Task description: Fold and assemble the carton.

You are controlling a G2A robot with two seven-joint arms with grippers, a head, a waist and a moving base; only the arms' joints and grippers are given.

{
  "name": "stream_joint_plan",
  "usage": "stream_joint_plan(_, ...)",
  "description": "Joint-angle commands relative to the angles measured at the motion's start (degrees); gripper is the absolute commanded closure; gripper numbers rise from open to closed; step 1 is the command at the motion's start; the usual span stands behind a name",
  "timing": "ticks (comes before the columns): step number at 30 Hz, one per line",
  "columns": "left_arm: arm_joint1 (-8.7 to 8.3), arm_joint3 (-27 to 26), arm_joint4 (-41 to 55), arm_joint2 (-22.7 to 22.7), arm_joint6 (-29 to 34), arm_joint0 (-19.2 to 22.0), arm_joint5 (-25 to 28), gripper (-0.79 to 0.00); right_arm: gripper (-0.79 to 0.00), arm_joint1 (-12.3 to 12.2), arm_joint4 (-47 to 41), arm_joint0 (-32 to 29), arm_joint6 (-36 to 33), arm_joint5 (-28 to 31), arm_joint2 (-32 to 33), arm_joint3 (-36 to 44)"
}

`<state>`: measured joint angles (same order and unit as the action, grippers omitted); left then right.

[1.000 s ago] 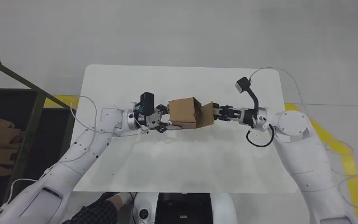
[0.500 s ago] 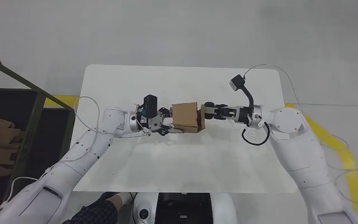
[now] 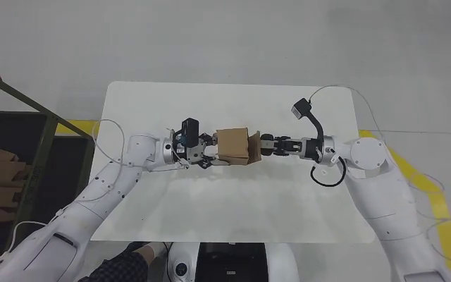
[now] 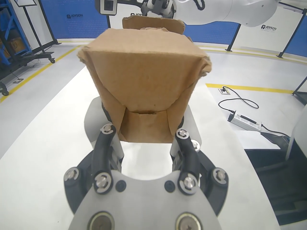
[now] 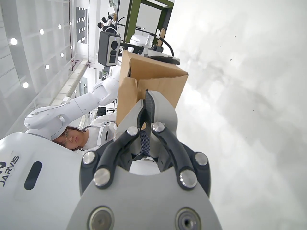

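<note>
The left jaws are clamped on the carton [image 4: 144, 72]. Their fingers [image 4: 91, 120] sit on either side of its folded near end, just as they did a second ago, and this grip has barely shifted.

The right jaws are pressed together with nothing between them, the fingers [image 5: 158, 106] meeting pad to pad. Their tip sits right at the carton's end flap [image 5: 127, 96]; I cannot tell whether it actually touches the cardboard.

A second ago that flap stood wide open, swung out towards the right arm [image 3: 366, 158]. Half a second ago the right jaws had pushed it flat against the end of the box. The arm has since drawn back a little towards its own side of the surface [image 3: 211, 204], and the flap [image 3: 255, 143] has sprung slightly ajar again, at a small angle to the box.

The carton [image 3: 232, 144] is over the middle of the surface, lying lengthwise between the two arms. It is almost where it was half a second ago and has moved only a touch since a second ago. The left arm [image 3: 120, 176] reaches in from its own side and is practically unmoved.
</note>
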<state>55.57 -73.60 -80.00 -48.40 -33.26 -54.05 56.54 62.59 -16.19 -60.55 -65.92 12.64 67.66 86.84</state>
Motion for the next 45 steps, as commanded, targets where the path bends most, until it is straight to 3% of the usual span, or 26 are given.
stream_joint_plan(1,0.04,0.08,-0.55,-0.10,0.05,-0.11,-0.37,-0.471,0.000,0.01,-0.15,0.15,-0.08,-0.20,-0.28,-0.11)
stream_joint_plan(12,0.31,0.44,-2.11,-0.52,-0.31,-0.46,-1.00,-0.483,-0.089,0.11,-1.17,1.26,-0.79,-0.23,-1.76,-1.16)
stream_joint_plan(45,0.91,0.48,-4.65,-1.83,-0.50,-1.05,-1.67,-0.474,-0.095,-0.37,0.51,2.49,-0.36,-2.30,-2.98,-2.01)
